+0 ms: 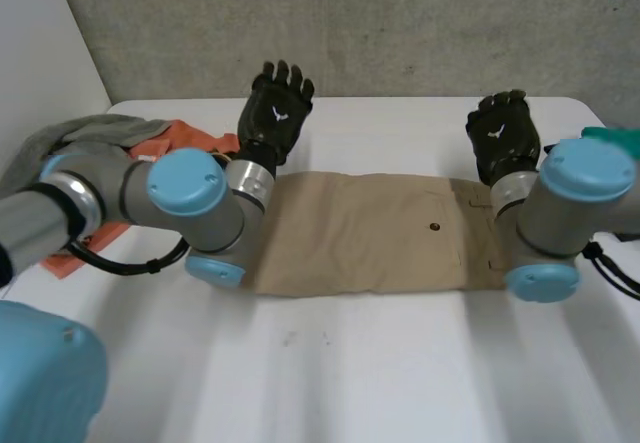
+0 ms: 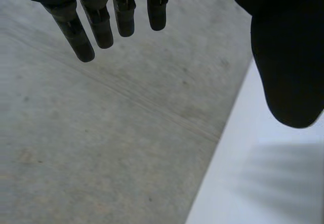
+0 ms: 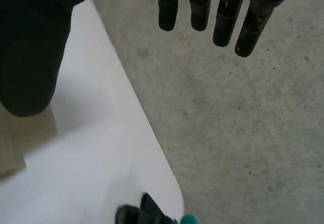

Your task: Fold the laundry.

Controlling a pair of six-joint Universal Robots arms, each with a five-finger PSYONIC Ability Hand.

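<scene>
Tan trousers (image 1: 380, 228) lie folded into a long flat strip across the middle of the white table (image 1: 330, 363), a small dark button facing up. My left hand (image 1: 275, 108) is raised beyond the strip's left end, fingers (image 2: 101, 27) straight and spread, holding nothing. My right hand (image 1: 503, 133) is lifted past the right end, its fingers (image 3: 202, 6) also straight and empty. Beside the right thumb (image 3: 30, 47), a corner of the tan trousers (image 3: 20, 143) lies on the table. Neither hand touches the cloth.
A pile of laundry sits at the far left: grey cloth (image 1: 90, 133) over an orange garment (image 1: 185, 138). A teal object (image 1: 610, 135) sits at the table's right edge. A concrete wall (image 1: 400, 23) runs behind the table's far edge.
</scene>
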